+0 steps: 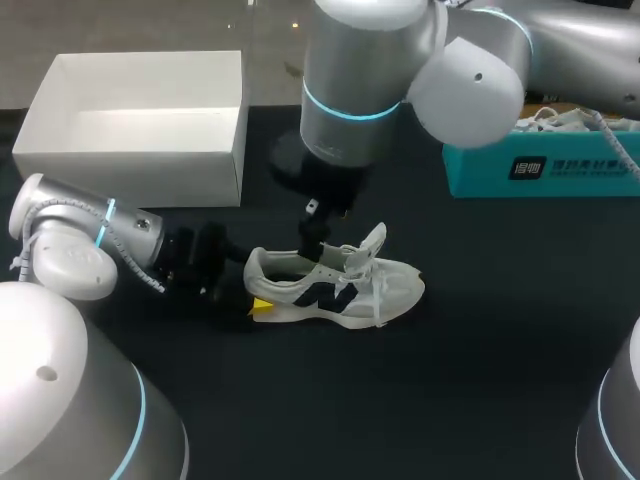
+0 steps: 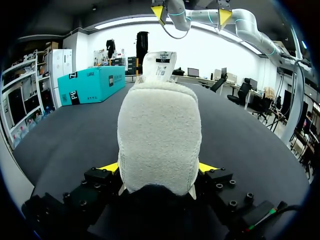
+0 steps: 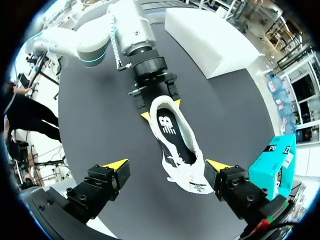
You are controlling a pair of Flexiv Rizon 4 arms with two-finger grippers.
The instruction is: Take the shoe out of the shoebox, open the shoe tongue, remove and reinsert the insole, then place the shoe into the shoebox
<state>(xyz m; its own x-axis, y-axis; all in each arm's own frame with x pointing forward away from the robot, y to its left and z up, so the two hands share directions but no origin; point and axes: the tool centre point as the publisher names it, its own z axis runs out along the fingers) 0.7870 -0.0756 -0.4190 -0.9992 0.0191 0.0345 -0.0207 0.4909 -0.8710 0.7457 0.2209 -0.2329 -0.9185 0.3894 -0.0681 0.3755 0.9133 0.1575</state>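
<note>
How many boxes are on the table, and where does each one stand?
2. The white shoebox stands open at the far left of the table, beyond the shoe. The teal box is at the far right. No other box shows.

Shoe (image 1: 335, 288): tongue label (image 2: 161, 64), print too small to read; insole (image 3: 170, 132), white logo. Teal box (image 2: 90, 85) behind shoe: white lettering.

My left arm (image 1: 75, 240) and right arm (image 1: 355, 90) were silver-grey tubes with rounded pale joint caps and thin glowing cyan rings. A white cable (image 1: 128, 258) looped along the left wrist. The jaws were black, screw-studded blocks tipped bright yellow.
</note>
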